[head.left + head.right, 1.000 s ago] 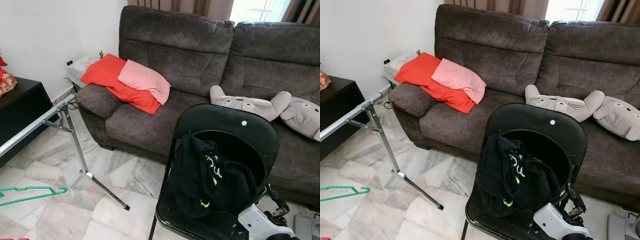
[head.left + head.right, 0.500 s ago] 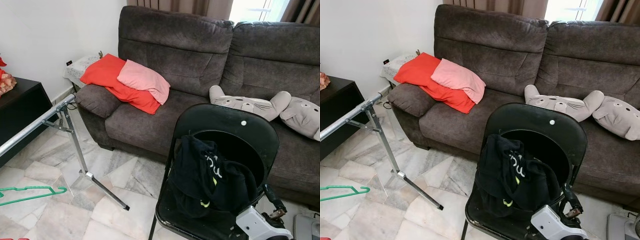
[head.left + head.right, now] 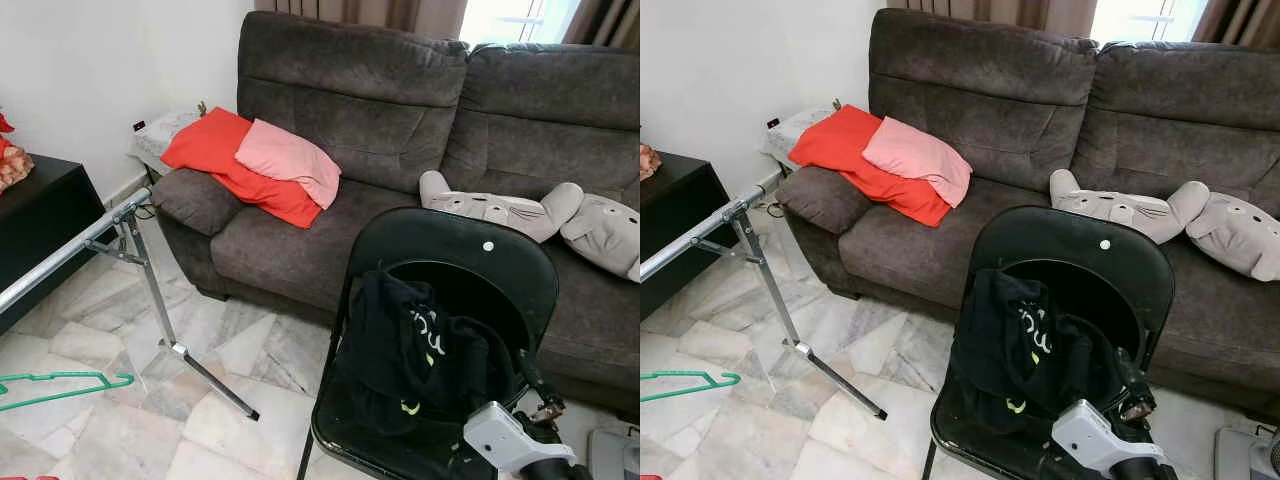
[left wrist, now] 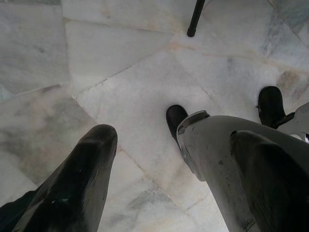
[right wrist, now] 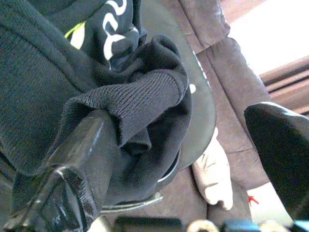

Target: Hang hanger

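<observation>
1. The right claw [image 5: 183, 145] is spread wide at the black garment [image 3: 410, 355] on the black chair [image 3: 455, 250], one finger [image 5: 79, 159] touching the cloth.
2. The left claw [image 4: 188, 164] hangs parted above the floor [image 4: 135, 72].
3. The green hanger [image 3: 60, 385] hangs above the floor, below the metal rack [image 3: 110, 235].

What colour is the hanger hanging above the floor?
Green; the hanger shows best in the left eye view.

The green hanger [image 3: 62, 388] is cut off by the picture's left edge. The chair [image 3: 455, 262] seat is largely hidden under the black garment [image 3: 415, 352], and the rack's rail [image 3: 70, 250] is cut off as well.
</observation>
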